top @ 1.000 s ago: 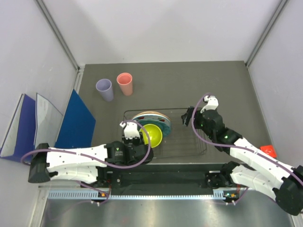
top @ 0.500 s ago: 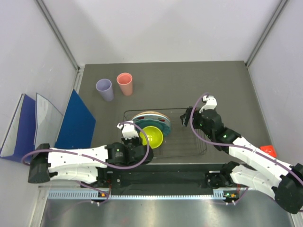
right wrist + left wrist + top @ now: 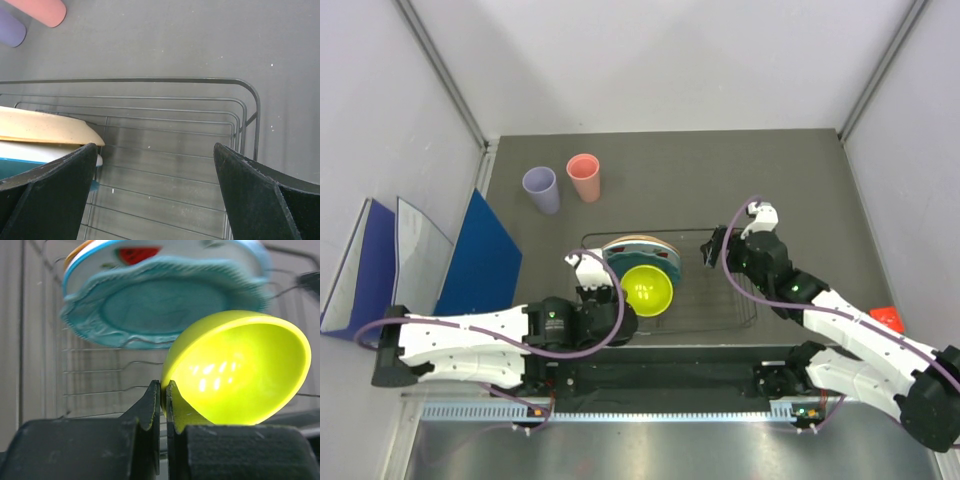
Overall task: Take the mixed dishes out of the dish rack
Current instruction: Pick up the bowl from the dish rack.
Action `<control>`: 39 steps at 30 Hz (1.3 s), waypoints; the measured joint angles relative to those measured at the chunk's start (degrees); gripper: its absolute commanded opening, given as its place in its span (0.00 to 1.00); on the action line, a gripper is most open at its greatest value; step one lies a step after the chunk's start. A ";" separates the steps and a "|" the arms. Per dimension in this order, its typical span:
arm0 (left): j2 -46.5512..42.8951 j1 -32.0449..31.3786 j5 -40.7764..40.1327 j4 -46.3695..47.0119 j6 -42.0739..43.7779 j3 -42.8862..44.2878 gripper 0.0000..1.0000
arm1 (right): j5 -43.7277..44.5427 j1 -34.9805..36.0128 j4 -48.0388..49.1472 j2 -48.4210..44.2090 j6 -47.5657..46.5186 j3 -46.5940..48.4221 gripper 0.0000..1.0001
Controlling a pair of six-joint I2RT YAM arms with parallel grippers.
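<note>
My left gripper (image 3: 162, 390) is shut on the rim of the yellow-green bowl (image 3: 240, 367), held tilted over the front of the dish rack (image 3: 720, 300); in the top view the bowl (image 3: 646, 289) is just right of the gripper (image 3: 605, 295). Behind it the teal scalloped plate (image 3: 150, 305), the white plate with red marks (image 3: 140, 252) and the peach plate (image 3: 45, 131) stand together in the rack. My right gripper (image 3: 155, 175) is open and empty above the rack's right end (image 3: 240, 115). The lavender cup (image 3: 541, 189) and salmon-pink cup (image 3: 585, 177) stand on the table behind the rack.
Blue and white flat boards (image 3: 470, 255) lean at the left wall. A small red object (image 3: 888, 320) lies at the right edge of the table. The grey mat (image 3: 720, 180) lies behind the rack.
My left gripper has lifted the bowl, which now tilts more face-up. The right gripper shifted slightly left, then held still.
</note>
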 measured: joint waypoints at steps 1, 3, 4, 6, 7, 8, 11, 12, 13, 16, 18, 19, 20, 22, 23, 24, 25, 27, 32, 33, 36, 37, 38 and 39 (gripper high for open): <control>-0.11 -0.13 0.39 -0.20 0.55 1.29 0.00 | 0.02 0.00 -0.02 -0.04 -0.02 0.00 1.00; -0.11 -0.39 1.09 -0.33 1.66 4.02 0.00 | 0.09 0.00 -0.50 -0.42 -0.17 0.15 1.00; -0.09 -0.50 1.40 -0.42 2.19 5.09 0.00 | 0.20 0.00 -1.07 -0.70 -0.20 0.37 1.00; 0.26 -0.72 2.05 -0.83 3.32 8.07 0.00 | 0.59 0.02 -2.45 -1.44 -0.31 1.36 1.00; 0.68 -0.76 2.36 -1.29 4.00 9.92 0.00 | 1.05 0.04 -3.21 -1.79 -0.42 2.21 1.00; 1.42 -0.79 2.40 -1.97 4.76 12.20 0.00 | 1.55 0.07 -4.09 -2.14 -0.55 3.28 1.00; 4.70 -0.83 1.68 -2.84 7.74 19.61 0.00 | 3.08 0.11 -5.77 -3.72 -1.09 6.64 1.00; 5.75 -0.83 1.16 -2.73 8.96 21.62 0.00 | 3.50 0.11 -6.49 -4.42 -1.33 7.96 1.00; 7.28 -0.81 0.48 -3.08 10.64 24.39 0.00 | 4.07 0.11 -7.19 -5.09 -1.64 9.35 1.00; 13.25 0.57 -1.05 -3.50 16.22 33.64 0.00 | 6.01 0.17 -9.33 -6.47 -2.73 14.36 1.00; 18.16 3.13 -0.37 -3.23 20.11 40.35 0.00 | 7.21 0.24 -10.80 -6.73 -3.48 18.34 1.00; 20.79 5.14 0.37 -3.02 21.97 43.50 0.00 | 7.80 0.26 -11.17 -6.78 -3.85 19.85 1.00; 22.58 6.78 1.38 -2.64 23.47 45.33 0.00 | 8.76 0.26 -12.00 -6.78 -4.33 21.75 1.00; 26.16 11.30 4.39 -1.62 26.27 48.28 0.00 | 10.69 0.28 -13.33 -6.78 -5.20 24.94 1.00; 27.67 13.20 5.62 -1.46 27.39 49.35 0.00 | 11.54 0.33 -14.01 -6.78 -5.53 26.29 1.00; 29.29 15.28 7.13 -1.31 28.39 50.51 0.00 | 12.37 0.35 -14.58 -6.78 -5.81 27.56 1.00; 31.04 17.07 8.59 -1.29 29.46 51.69 0.00 | 13.25 0.35 -14.95 -6.80 -6.14 28.46 1.00; 33.97 19.71 10.78 -0.76 31.19 53.81 0.00 | 14.12 0.35 -15.65 -6.93 -6.60 29.57 1.00; 39.89 21.73 15.50 -0.22 34.36 59.80 0.00 | 14.84 0.35 -16.83 -6.91 -7.74 29.77 0.98; 41.09 21.73 16.61 -0.09 34.93 61.66 0.00 | 14.73 0.35 -16.87 -6.71 -7.82 29.70 0.97; 42.80 21.73 18.93 0.15 35.74 64.65 0.00 | 14.01 0.35 -16.63 -6.49 -8.26 29.40 0.95; 43.21 21.73 19.87 0.09 36.00 65.77 0.00 | 13.64 0.37 -16.52 -6.49 -8.31 29.11 0.95; 43.41 21.73 20.46 0.15 36.06 66.31 0.00 | 13.42 0.37 -16.35 -6.38 -8.35 28.87 0.94; 43.43 21.73 21.18 0.22 36.06 66.75 0.00 | 13.22 0.35 -16.31 -6.19 -8.35 28.76 0.94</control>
